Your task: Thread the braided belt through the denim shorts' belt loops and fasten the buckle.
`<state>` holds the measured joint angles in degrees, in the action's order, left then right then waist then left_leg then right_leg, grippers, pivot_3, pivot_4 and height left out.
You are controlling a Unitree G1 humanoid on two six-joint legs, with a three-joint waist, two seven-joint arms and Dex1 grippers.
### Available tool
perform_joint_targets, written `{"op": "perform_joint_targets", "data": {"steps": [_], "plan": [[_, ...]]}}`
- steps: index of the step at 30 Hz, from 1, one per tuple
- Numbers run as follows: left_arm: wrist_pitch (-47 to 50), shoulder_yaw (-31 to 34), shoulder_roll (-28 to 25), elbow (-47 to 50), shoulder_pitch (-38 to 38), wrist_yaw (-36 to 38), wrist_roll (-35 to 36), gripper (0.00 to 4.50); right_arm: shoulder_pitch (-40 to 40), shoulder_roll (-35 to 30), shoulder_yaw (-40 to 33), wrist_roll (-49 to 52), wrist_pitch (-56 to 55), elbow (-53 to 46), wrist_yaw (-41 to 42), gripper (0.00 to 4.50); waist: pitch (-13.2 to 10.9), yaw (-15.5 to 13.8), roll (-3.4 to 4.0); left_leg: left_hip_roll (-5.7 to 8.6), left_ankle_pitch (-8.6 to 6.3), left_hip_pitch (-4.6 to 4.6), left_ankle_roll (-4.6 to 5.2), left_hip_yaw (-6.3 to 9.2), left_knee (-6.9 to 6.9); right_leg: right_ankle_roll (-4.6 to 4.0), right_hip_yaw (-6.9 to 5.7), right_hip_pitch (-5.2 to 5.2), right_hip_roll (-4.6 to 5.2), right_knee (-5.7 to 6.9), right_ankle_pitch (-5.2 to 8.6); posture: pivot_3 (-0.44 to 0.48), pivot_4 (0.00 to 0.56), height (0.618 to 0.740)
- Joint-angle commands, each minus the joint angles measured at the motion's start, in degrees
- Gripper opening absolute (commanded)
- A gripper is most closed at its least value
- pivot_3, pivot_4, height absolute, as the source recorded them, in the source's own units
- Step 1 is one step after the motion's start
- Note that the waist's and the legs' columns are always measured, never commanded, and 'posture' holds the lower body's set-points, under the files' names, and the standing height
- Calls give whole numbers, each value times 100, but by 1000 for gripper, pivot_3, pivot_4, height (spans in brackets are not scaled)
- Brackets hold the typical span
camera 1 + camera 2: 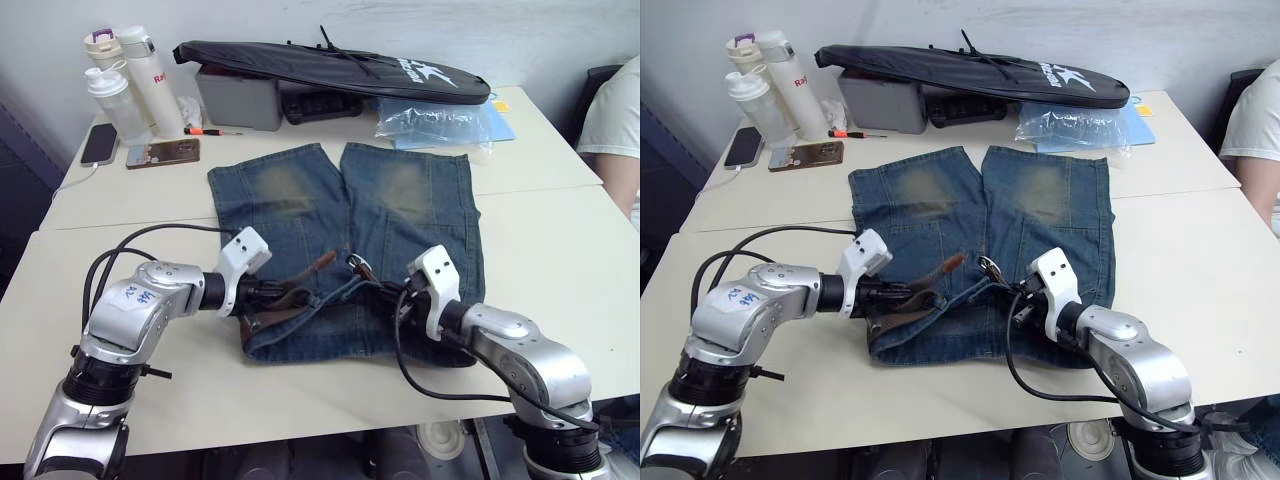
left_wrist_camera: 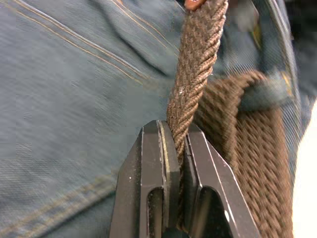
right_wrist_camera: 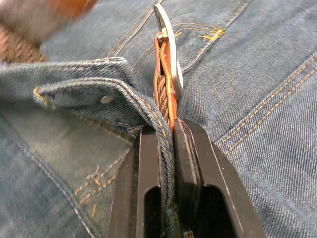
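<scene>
The denim shorts (image 1: 340, 215) lie flat on the white table, waistband toward me. The braided belt (image 1: 290, 300) runs along the waistband, its brown strap passing under a belt loop (image 2: 265, 91). My left gripper (image 1: 272, 292) is shut on the braided strap (image 2: 190, 94), whose free tip (image 1: 322, 259) sticks up. My right gripper (image 1: 385, 297) is shut on the belt's tan end together with a fold of the waistband (image 3: 94, 94), just below the silver buckle (image 3: 168, 54), which stands on edge near the fly (image 1: 356, 265).
At the back of the table are bottles (image 1: 125, 85), a phone (image 1: 100, 143), a second phone, a grey box (image 1: 240, 97), a black racket bag (image 1: 330, 68) and a plastic bag (image 1: 435, 122). A person's sleeve (image 1: 618, 120) shows at the right edge.
</scene>
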<state>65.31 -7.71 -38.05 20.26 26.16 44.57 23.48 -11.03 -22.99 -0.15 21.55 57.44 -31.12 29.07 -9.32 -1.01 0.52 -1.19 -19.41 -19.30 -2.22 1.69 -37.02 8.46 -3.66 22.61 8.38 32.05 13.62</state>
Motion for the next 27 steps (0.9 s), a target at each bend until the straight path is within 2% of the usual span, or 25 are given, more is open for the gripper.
{"op": "perform_joint_targets", "data": {"steps": [1, 3, 4, 5, 7, 8, 19, 22, 23, 24, 27], "plan": [[-139, -23, -57, 195, -21, -22, 57, 0, -59, -153, -4, -116, -82, -161, -207, 33, -2, 56, 11, 37, 8, -52, 22, 100, 13, 10, -69, -44, 39, -5, 7, 0, 150, 740], [-185, -86, -53, 164, -8, -55, 21, 0, -35, -124, -8, -57, -27, -171, -261, 33, -6, 185, 14, 103, 33, -63, 31, 232, 25, 42, -195, -102, 112, -2, 36, 0, 150, 740], [-202, -113, -35, 141, 6, -77, 10, 0, -35, -45, -93, 57, 86, -159, -295, 33, -6, 209, 10, 214, 92, -76, 34, 405, 76, 79, -302, -140, 208, 33, 85, 0, 150, 740], [-203, -127, -5, 117, 21, -110, 8, 0, -42, -46, -105, 87, 79, -183, -301, 33, -5, 253, 9, 248, 119, -82, 43, 446, 94, 92, -314, -148, 231, 43, 104, 0, 150, 740], [-183, -182, 40, 71, 66, -194, -8, 0, -62, -108, -75, 101, 47, -261, -296, 33, -6, 204, 8, 249, 169, -70, -38, 442, 94, 84, -260, -102, 215, 71, 114, 0, 150, 740], [-176, -223, 42, 54, 89, -228, -23, 0, -73, -160, -31, 78, 17, -299, -299, 33, -6, 171, 8, 247, 174, -71, -48, 437, 95, 76, -254, -96, 212, 75, 114, 0, 150, 740], [327, -496, 588, -189, 517, -933, -171, 0, -98, -203, 87, 127, 27, -681, -415, 33, -16, 123, 1, 246, 168, -86, -38, 421, 102, 69, -233, -95, 205, 76, 114, 0, 150, 740], [411, -484, 644, -231, 604, -1008, -153, 0, -74, -80, -5, 264, 152, -712, -478, 33, -24, 256, -14, 334, 209, -104, 16, 576, 148, 123, -388, -183, 298, 69, 153, 0, 150, 740], [438, -482, 661, -237, 630, -1033, -146, 0, -86, -75, -14, 281, 167, -714, -484, 33, -23, 275, -12, 387, 233, -95, 19, 649, 174, 152, -402, -214, 335, 80, 182, 0, 150, 740], [470, -480, 679, -230, 654, -1060, -136, 0, -94, -79, -12, 298, 175, -730, -481, 33, -24, 260, -15, 385, 253, -73, -17, 639, 168, 146, -349, -188, 320, 90, 187, 0, 150, 740], [559, -487, 737, -192, 699, -1115, -105, 0, -112, -76, -4, 341, 193, -764, -496, 33, -26, 237, -18, 382, 262, -90, -37, 624, 169, 135, -293, -159, 299, 93, 185, 0, 150, 740]]}}
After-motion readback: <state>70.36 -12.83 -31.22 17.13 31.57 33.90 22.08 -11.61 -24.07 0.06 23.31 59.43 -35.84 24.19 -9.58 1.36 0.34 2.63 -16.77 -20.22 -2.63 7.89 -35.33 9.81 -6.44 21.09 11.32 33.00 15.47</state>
